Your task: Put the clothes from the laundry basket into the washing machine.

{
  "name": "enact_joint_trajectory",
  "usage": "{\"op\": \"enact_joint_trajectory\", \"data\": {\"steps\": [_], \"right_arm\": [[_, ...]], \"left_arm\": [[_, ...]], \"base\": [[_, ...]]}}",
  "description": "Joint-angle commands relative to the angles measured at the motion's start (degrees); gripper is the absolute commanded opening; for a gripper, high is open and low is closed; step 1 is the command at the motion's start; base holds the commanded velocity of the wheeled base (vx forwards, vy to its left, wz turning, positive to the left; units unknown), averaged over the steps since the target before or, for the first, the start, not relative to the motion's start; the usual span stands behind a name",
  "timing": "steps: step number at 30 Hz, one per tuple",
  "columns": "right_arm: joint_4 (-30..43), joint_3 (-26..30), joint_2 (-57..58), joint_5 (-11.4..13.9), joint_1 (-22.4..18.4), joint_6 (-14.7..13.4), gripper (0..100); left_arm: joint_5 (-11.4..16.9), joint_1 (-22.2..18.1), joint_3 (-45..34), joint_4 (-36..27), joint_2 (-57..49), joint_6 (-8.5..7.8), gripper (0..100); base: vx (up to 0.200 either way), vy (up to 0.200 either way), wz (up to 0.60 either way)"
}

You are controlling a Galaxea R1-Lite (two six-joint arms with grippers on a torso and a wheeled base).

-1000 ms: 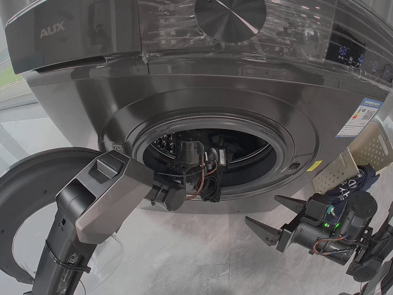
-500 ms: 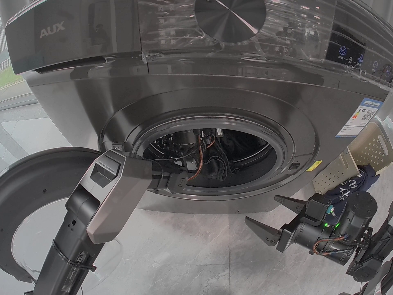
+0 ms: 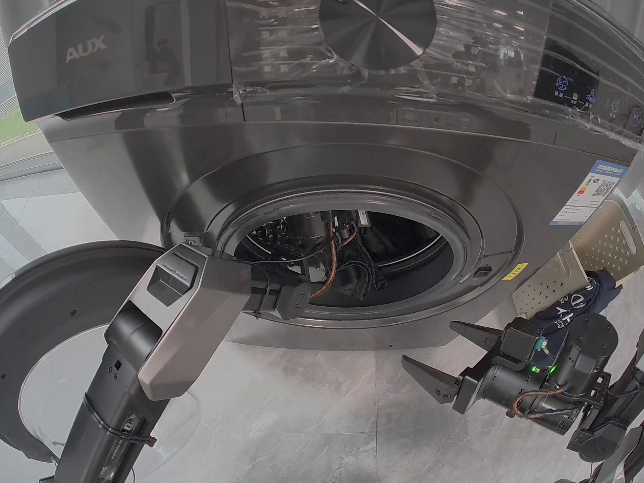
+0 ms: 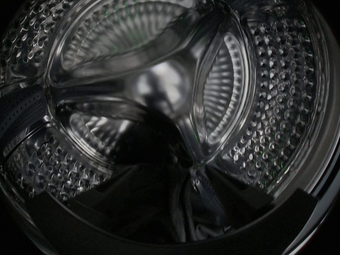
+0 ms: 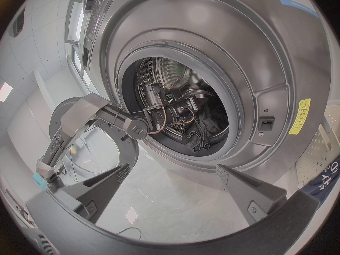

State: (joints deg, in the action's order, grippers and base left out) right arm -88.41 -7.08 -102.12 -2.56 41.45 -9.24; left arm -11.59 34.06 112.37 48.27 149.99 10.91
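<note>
The washing machine [image 3: 376, 162] has its door [image 3: 47, 316] swung fully open on the left. The left arm [image 3: 181, 316] reaches through the opening, with its wrist inside the drum [image 4: 283, 89]. Its jaws are apart. A dark garment [image 3: 359, 273] hangs just inside the lower lip of the opening, close beneath that wrist. Whether the garment is gripped or released cannot be told. The left wrist view shows dark cloth lying low in the drum.

The right arm [image 3: 530, 377] is held above the floor [image 3: 302, 410] in front of the machine, with its jaws wide apart and empty. At the far right stands the laundry basket [image 3: 604, 243], with a navy garment [image 3: 577, 303] draped over its edge.

Assessment: the task is partly complete. At least one item is inside the machine and at least one is left in the basket to be transferred. The basket's interior is hidden, so any further items cannot be counted.
</note>
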Motion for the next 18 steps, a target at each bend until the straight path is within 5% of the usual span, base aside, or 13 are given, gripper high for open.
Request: {"op": "enact_joint_trajectory", "data": {"steps": [1, 7, 14, 15, 18], "right_arm": [[0.0, 0.1, -0.1, 0.0, -0.1, 0.0, 100], [0.0, -0.1, -0.1, 0.1, 0.0, 0.1, 100], [0.0, -0.1, 0.1, 0.0, 0.0, 0.1, 100], [0.0, -0.1, 0.1, 0.0, 0.0, 0.1, 100], [0.0, -0.1, 0.1, 0.0, 0.0, 0.1, 100]], "left_arm": [[0.3, 2.7, -13.7, -3.0, -8.0, 0.16, 100], [0.7, 4.5, -24.0, -6.3, -12.0, -0.19, 100], [0.5, 3.9, -23.6, -7.3, -8.9, -0.63, 100], [0.5, 3.7, -22.4, -7.4, -8.0, -0.63, 0], [0.5, 2.9, -21.1, -8.0, -7.3, -0.54, 0]], "base": [[0.000, 0.000, 0.00], [0.000, 0.000, 0.00], [0.000, 0.000, 0.00], [0.000, 0.000, 0.00], [0.000, 0.000, 0.00]]}}
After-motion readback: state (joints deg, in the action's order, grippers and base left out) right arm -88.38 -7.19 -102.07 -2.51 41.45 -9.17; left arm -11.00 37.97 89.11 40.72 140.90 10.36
